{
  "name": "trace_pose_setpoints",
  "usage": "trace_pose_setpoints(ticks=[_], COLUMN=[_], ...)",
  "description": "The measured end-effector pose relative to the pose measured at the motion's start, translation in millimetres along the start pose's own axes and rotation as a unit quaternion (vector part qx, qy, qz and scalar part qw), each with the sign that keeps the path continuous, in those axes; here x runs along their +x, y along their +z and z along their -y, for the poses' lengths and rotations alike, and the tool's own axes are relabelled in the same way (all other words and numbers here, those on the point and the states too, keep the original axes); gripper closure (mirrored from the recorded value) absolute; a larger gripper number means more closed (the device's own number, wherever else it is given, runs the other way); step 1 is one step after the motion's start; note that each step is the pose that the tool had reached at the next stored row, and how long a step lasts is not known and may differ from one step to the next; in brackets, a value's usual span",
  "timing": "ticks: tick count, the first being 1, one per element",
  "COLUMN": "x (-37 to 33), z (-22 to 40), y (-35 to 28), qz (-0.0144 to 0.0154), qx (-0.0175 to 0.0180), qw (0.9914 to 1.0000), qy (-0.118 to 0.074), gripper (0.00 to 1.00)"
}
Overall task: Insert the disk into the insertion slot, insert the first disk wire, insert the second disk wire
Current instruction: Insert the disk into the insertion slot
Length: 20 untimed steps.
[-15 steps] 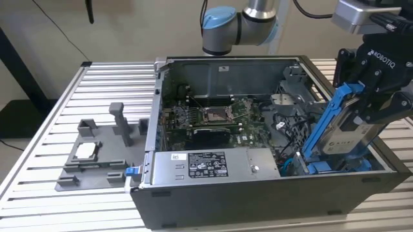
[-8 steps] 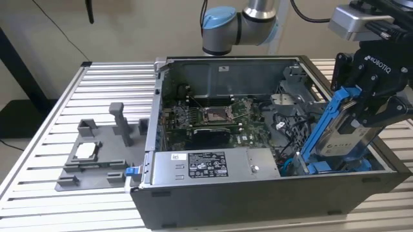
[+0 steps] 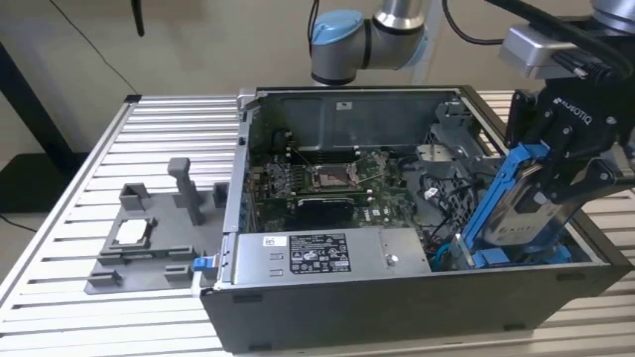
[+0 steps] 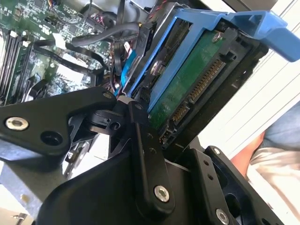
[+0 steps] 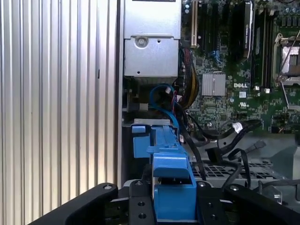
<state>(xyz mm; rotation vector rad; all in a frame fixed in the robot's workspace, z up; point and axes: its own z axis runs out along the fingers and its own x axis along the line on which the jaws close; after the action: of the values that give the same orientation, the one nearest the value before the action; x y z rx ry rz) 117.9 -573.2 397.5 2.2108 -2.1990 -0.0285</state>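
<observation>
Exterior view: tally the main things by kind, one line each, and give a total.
disk: 1
pincer: 1
computer case: 1
grey tray: 1
processor chip: 1
Total: 5

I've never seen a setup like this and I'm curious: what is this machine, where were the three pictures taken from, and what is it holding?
It is a robot arm with a black gripper at its end. The exterior view comes from a camera standing apart from the arm; both wrist views come from cameras riding on the arm, looking closely at what it holds. On the slatted metal table sits an open computer case, its motherboard showing, and to the exterior view's left a grey plastic tray with a small chip on it. The gripper is shut on the disk, a hard drive in a blue carrier, held tilted with its lower end inside the case.
</observation>
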Motion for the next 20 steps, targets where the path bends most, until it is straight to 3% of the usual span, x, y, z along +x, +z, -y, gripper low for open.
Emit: trace_pose_setpoints(ticks=[15,16,20], x=[0.0,0.0,-0.1], z=[1.2,1.3,1.5], y=[26.5,30.8,36.1], qz=[0.0001,0.0000,0.0003], qx=[0.0000,0.0000,0.0000], qw=[1.00000,1.00000,1.00000], qy=[0.000,0.000,0.000], gripper=[0.67,0.67,0.67])
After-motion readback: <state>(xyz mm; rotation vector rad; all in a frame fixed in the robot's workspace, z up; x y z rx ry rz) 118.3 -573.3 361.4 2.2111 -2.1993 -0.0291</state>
